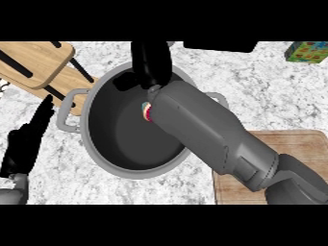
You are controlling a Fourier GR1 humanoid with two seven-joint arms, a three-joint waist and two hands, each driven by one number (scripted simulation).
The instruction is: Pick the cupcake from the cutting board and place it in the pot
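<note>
Wooden cutting board [305, 158] is lying bare nearest, the right forearm crossing from it over the grey pot [134, 139]. Beneath that wrist the cupcake [146, 111] is peeking out on the pot's floor, already released by the right hand [151, 60], whose fingers are pointing away; bumping it could be tipping it over. Left hand [26, 144] is resting released on the table [280, 96].

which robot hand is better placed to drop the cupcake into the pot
Right. The right robot hand reaches over the pot with the cupcake showing under its wrist, on the pot's floor. The left robot hand rests open outside the pot.
</note>
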